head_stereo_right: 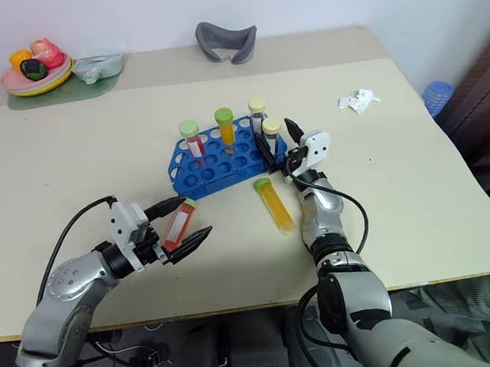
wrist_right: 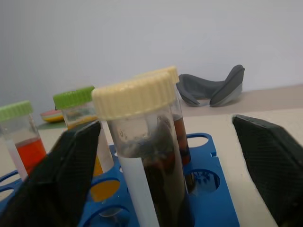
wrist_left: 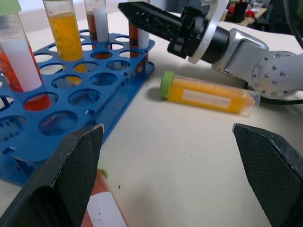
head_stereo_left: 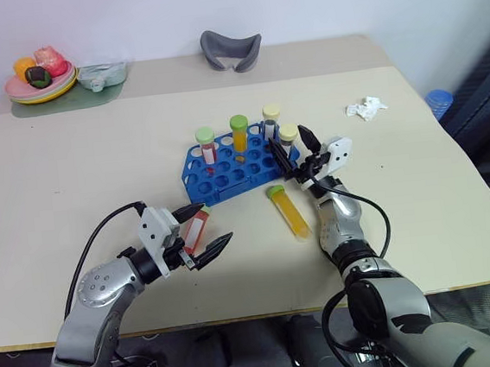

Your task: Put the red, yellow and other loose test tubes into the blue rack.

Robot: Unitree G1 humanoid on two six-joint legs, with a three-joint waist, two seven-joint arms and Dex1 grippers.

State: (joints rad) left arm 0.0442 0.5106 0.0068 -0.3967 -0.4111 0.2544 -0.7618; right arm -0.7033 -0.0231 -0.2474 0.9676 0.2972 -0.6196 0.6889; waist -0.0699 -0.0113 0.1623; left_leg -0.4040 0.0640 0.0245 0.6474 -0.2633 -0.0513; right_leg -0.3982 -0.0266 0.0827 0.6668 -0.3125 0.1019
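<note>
Task partly done. Blue rack standing mid-desk with four tubes upright in it: green-capped red tube, green-capped orange tube, and two cream-capped dark tubes at the rack's right end. Most rack holes empty.

Two loose tubes left, as far as visible:
- Yellow tube with green cap, lying flat on the desk, just in front of the rack's right corner.
- Red tube, lying in front of the rack's left corner, between the left pincer's fingers but not gripped.

Right pincer at the rack's right end, fingers spread either side of the nearer cream-capped tube; in the right wrist view clear gaps on both sides, so tube seated in its hole and released.

Left pincer fully spread, hovering low over the desk around the red tube.

Judged remaining: close on red tube, upend, seat in a free hole; same for yellow.

Elsewhere: plate of toy food at far-left corner, grey curved object at far edge, crumpled paper to the right.
</note>
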